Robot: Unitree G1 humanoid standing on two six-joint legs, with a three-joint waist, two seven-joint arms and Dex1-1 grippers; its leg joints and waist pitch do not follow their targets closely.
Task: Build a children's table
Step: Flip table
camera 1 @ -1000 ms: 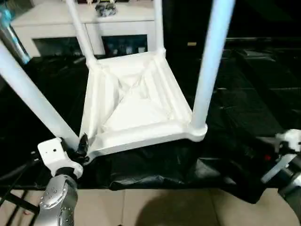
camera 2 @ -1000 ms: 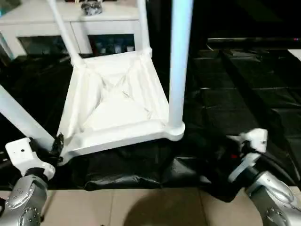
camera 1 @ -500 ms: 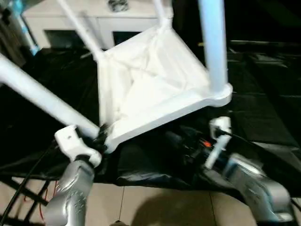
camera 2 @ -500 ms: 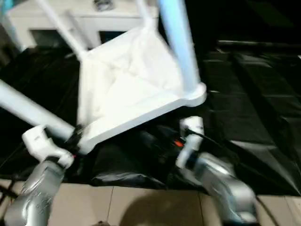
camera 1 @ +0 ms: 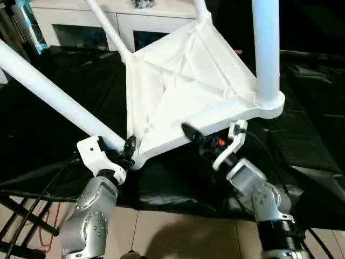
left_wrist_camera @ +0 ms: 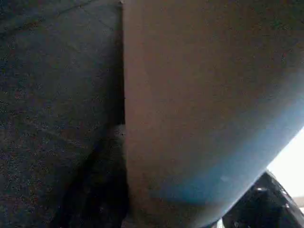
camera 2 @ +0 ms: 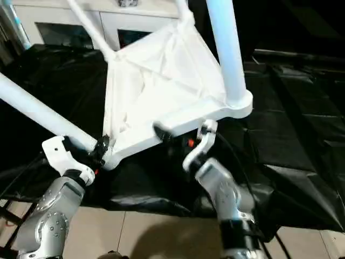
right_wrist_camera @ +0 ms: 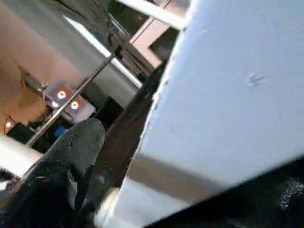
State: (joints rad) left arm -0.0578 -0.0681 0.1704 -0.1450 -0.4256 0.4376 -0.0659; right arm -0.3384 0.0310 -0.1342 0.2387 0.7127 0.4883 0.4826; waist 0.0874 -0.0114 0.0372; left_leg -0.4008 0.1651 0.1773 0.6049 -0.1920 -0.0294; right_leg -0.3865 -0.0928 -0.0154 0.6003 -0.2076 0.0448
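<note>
The children's table stands upside down and tilted on black sheeting, its ribbed tabletop [camera 1: 183, 81] facing me. Its tube legs sit in the corner sockets: the near-left leg [camera 1: 48, 91], the near-right leg [camera 1: 266, 48] and two far ones [camera 1: 108, 29]. My left gripper [camera 1: 128, 152] is shut on the near-left leg right at its socket, and the leg [left_wrist_camera: 199, 104] looms close in the left wrist view. My right gripper [camera 1: 195, 139] is open at the tabletop's near rim [right_wrist_camera: 228, 95], one black finger [right_wrist_camera: 61, 175] lying over the rim.
A white cabinet [camera 1: 81, 16] with glass fronts stands behind the table. Black sheeting [camera 1: 302, 135] covers the floor around it, with beige tiles [camera 1: 178, 237] in front. Cables and a dark stand [camera 1: 27, 210] lie at the near left.
My right arm has swung in from the far right to the tabletop's near rim. The table has tilted, its near-right corner now higher. The left gripper keeps its hold.
</note>
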